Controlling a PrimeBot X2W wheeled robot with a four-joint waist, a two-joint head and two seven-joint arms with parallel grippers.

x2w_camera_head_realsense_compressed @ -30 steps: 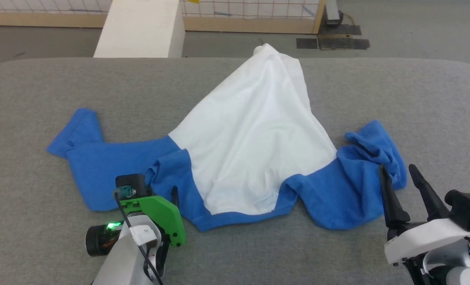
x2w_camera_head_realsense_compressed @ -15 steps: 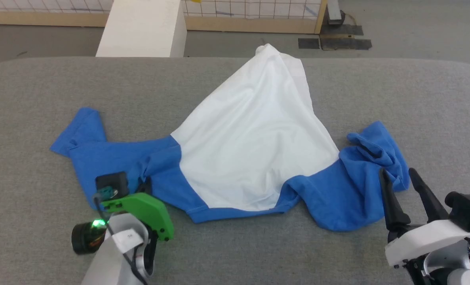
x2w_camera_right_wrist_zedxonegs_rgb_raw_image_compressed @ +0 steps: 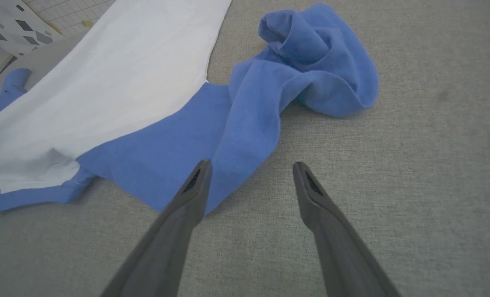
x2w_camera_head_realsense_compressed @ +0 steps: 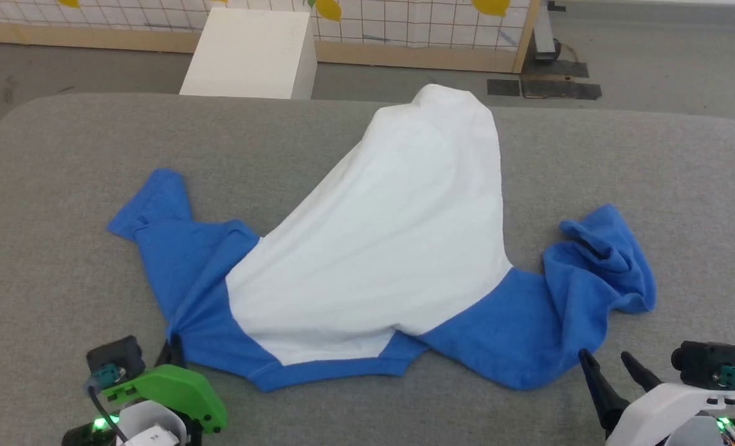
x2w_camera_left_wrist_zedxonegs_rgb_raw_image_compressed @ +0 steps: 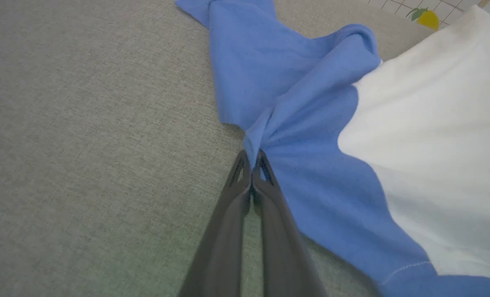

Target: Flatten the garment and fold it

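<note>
The left claw (x2w_camera_left_wrist_zedxonegs_rgb_raw_image_compressed: pixel 252 160) is clamped shut on a pinch of blue cloth at the near left edge of the shirt (x2w_camera_head_realsense_compressed: pixel 373 248), the fabric gathering into creases where the two dark fingers meet. The right claw (x2w_camera_right_wrist_zedxonegs_rgb_raw_image_compressed: pixel 251 166) is open, its fingers spread apart just beside the blue cloth at the shirt's near right corner and holding nothing. The shirt lies spread across the grey table (x2w_camera_head_realsense_compressed: pixel 64 155), its white body in the middle narrowing to a point at the table's far edge, with a blue band along the near side. The left sleeve (x2w_camera_head_realsense_compressed: pixel 150 204) lies fairly flat and points away from the robot, while the right sleeve (x2w_camera_head_realsense_compressed: pixel 602 260) is bunched in a rumpled heap. Beyond the table stand a white box (x2w_camera_head_realsense_compressed: pixel 249 52) and a gridded panel (x2w_camera_head_realsense_compressed: pixel 404 25) with yellow fruit shapes on it.
</note>
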